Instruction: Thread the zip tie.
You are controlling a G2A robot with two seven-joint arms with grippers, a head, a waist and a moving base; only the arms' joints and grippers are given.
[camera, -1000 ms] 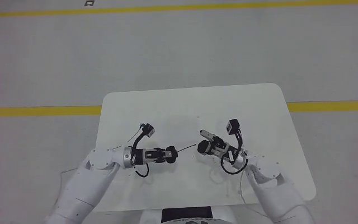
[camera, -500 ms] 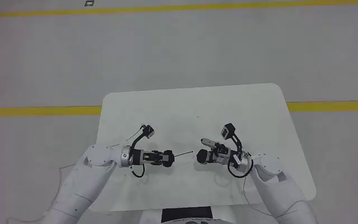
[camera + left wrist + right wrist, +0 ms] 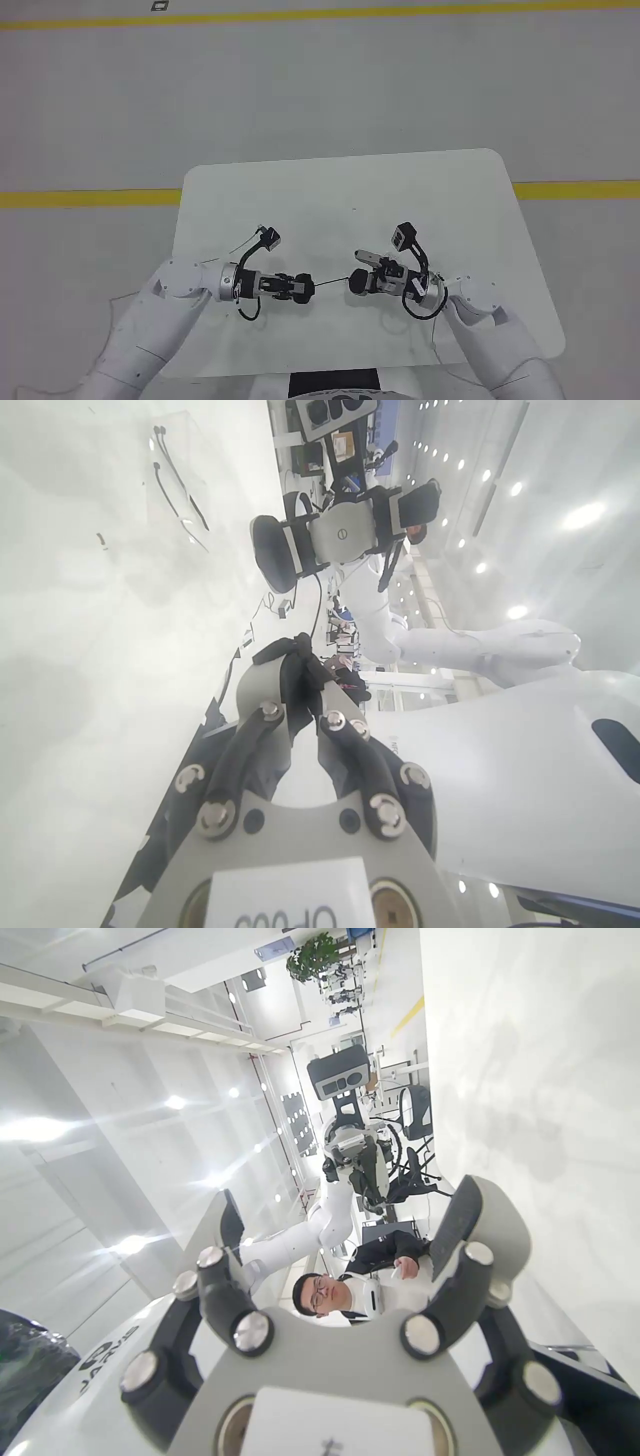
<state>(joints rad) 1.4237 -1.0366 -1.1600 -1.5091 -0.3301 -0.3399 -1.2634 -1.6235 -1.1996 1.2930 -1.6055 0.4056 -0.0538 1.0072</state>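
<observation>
the left claw (image 3: 303, 287) was clenched on 1 end of the thin black plastic zip tie (image 3: 330, 282). its long axis ran straight out from the tips toward the right claw (image 3: 356, 282), which faced it, released, close by the free end. both hung above the white rounded table (image 3: 450, 200), and spare black ties (image 3: 170, 495) lay well off.

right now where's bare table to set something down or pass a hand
Crowded: the front middle, where the left gripper holds the zip tie toward the open right gripper. Bare: the far half of the table, from both grippers to the back edge.
</observation>
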